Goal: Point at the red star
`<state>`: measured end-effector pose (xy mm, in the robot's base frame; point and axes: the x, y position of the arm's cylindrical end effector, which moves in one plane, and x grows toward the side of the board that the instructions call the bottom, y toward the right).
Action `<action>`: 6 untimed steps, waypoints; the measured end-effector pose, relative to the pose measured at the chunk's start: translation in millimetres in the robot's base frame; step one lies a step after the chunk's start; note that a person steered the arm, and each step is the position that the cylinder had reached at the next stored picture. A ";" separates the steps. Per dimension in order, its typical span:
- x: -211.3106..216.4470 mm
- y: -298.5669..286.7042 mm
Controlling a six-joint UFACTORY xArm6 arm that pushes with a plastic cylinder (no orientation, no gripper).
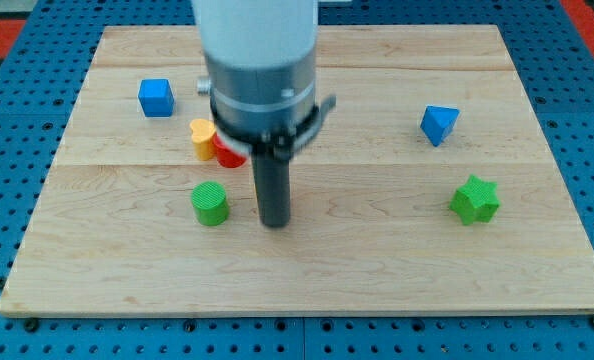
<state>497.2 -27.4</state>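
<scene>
On the wooden board [377,260], the rod's tip [274,224] rests just right of the green cylinder [210,204], grasping nothing. A red block [229,155], not the star, peeks from behind the arm beside a yellow block [202,138]; pointing looks unfinished.

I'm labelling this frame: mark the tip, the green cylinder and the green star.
my tip [274,223]: camera view, the rod's very end.
green cylinder [210,203]: camera view, its top face.
green star [474,199]: camera view, its centre.
</scene>
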 end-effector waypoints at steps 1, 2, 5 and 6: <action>-9.2 33.7; -29.7 8.7; -183.8 29.8; -247.3 -5.1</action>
